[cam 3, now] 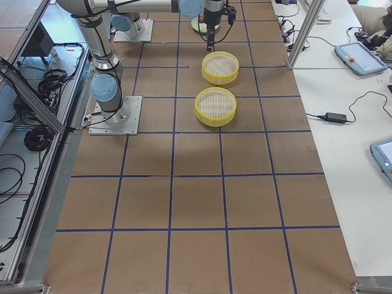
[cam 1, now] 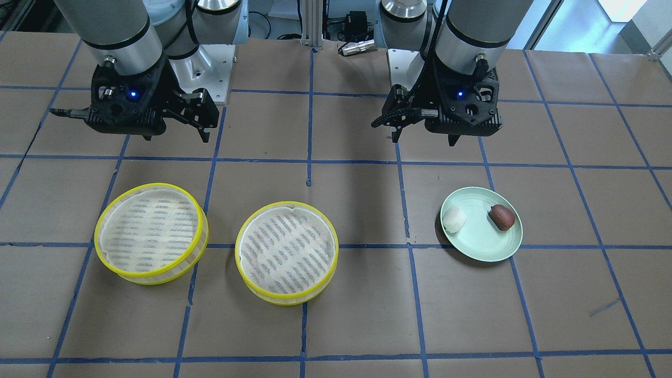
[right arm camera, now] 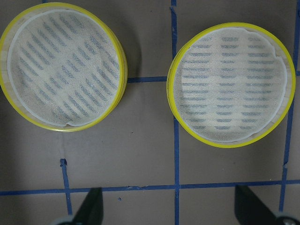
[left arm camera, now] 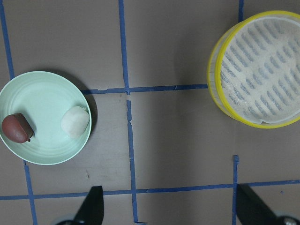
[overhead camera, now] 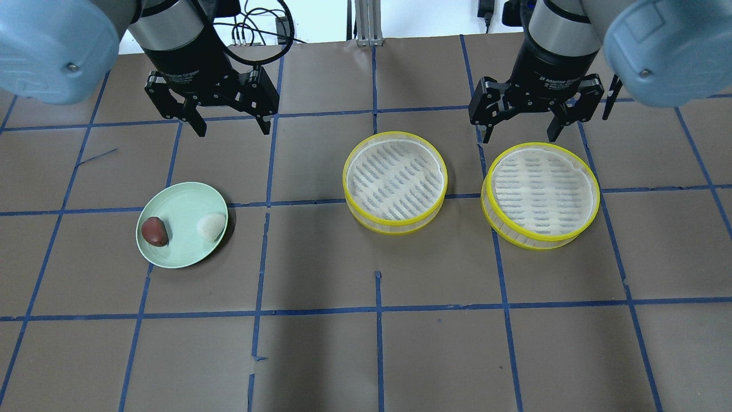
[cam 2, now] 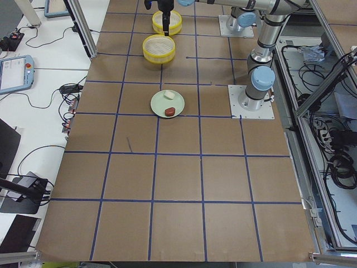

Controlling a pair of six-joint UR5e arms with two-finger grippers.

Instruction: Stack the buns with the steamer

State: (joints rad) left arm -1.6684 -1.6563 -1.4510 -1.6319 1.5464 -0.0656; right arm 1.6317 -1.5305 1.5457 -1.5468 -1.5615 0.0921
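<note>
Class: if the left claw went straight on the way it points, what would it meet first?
Probably the bare table, near a blue tape line. In the wrist view the open left claw points down, the green plate and a yellow steamer off to either side; height is unclear.

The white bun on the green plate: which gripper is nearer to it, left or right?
Left. The left gripper hovers close to the plate holding the white bun; the right gripper is far off, by the outermost steamer tray.
</note>
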